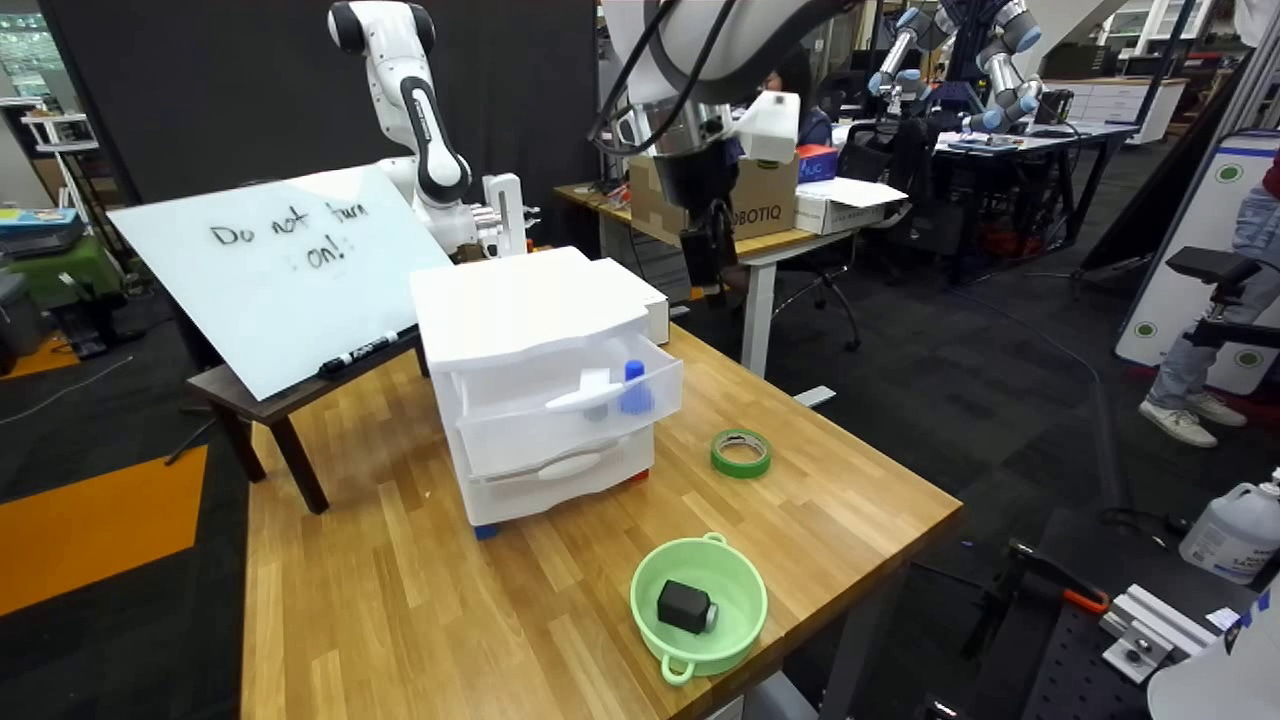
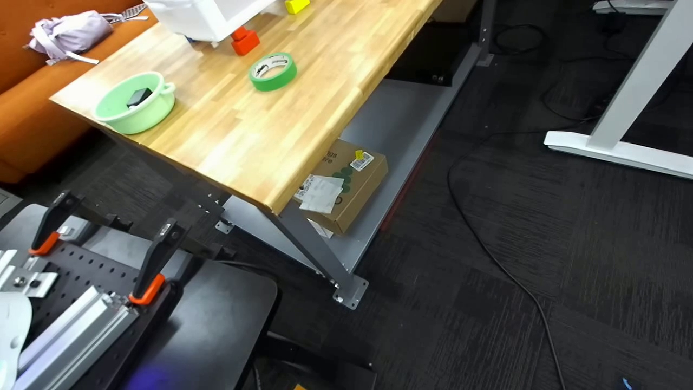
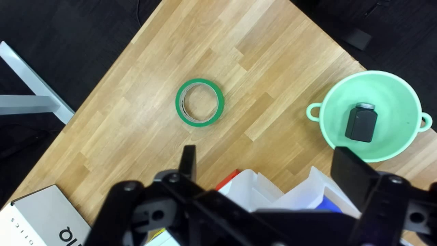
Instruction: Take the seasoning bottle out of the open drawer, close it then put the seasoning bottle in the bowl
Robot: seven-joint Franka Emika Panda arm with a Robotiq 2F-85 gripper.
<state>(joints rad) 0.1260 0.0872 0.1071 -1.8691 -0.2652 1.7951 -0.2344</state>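
I note, in an exterior view, the blue-topped seasoning bottle [image 1: 635, 373] upright inside the open drawer [image 1: 530, 437]. In an exterior view, the green bowl [image 2: 146, 117] rests on the tabletop [image 2: 216, 135], containing a black item [image 2: 139, 97]. In the wrist view, the jaws stand wide apart.

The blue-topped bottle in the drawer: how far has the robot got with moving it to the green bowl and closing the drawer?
No step looks done: the drawer stands open with the blue-topped bottle inside. In hand: no grasp yet; the gripper is open and empty. Left: take the bottle out, close the drawer, and put the bottle in the green bowl, which holds a black container.
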